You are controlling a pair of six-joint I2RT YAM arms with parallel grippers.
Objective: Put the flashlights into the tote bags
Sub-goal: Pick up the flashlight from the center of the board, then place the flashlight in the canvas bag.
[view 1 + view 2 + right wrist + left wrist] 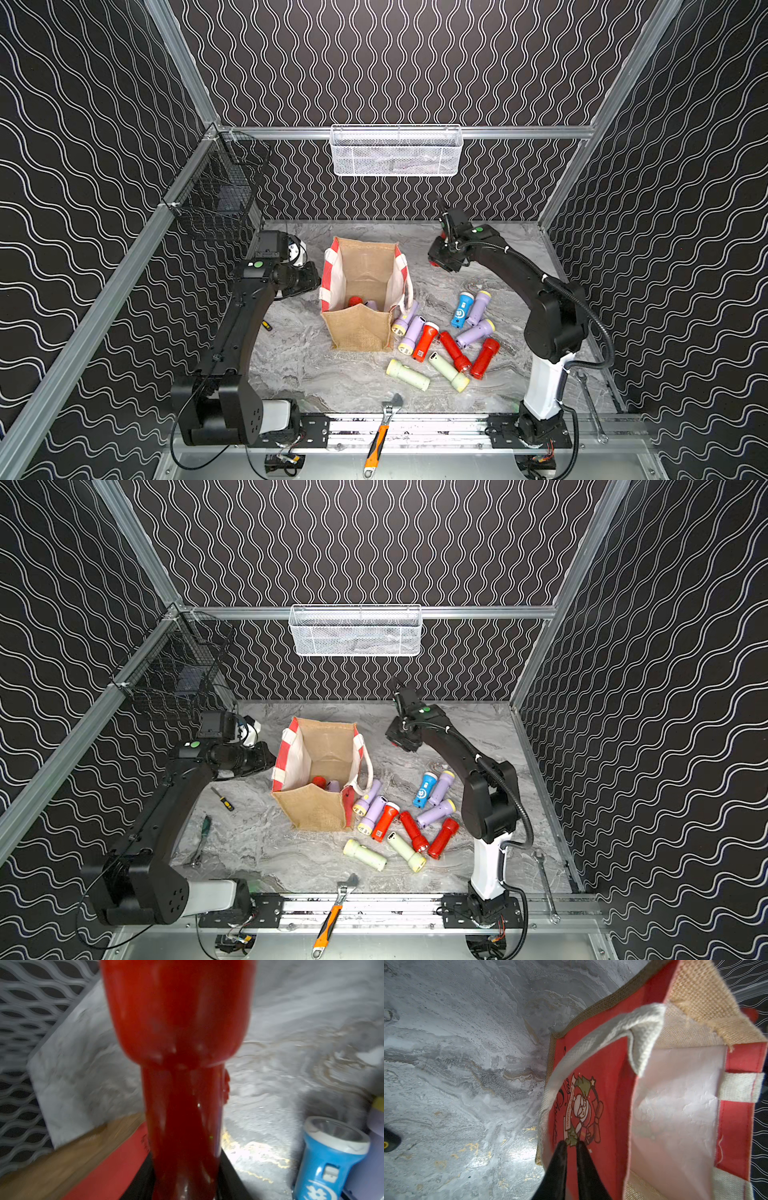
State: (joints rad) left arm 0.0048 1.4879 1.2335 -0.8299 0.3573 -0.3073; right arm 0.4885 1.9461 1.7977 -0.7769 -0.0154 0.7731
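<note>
The tan burlap tote bag [357, 328] [316, 808] stands open mid-table, with a red flashlight [354, 300] and a lilac one [371, 305] inside. To its right lie several flashlights: lilac [405, 318], red [455, 351], blue [461, 309] and pale green [407, 374]. My right gripper [440, 262] [187, 1176] hovers right of the bag's far corner, shut on a red flashlight [178, 1022] whose head points away from it. My left gripper [309, 276] [571, 1144] is slightly open beside the bag's red printed left panel [591, 1053], by the white handle [612, 1028]. Nothing shows between its fingers.
An orange-handled wrench [382, 436] lies across the front rail, a steel spanner [590, 407] at the front right. A small screwdriver [222, 800] and a green-handled tool [203, 837] lie left of the bag. A white mesh basket [395, 151] and a black wire basket [216, 195] hang on the walls.
</note>
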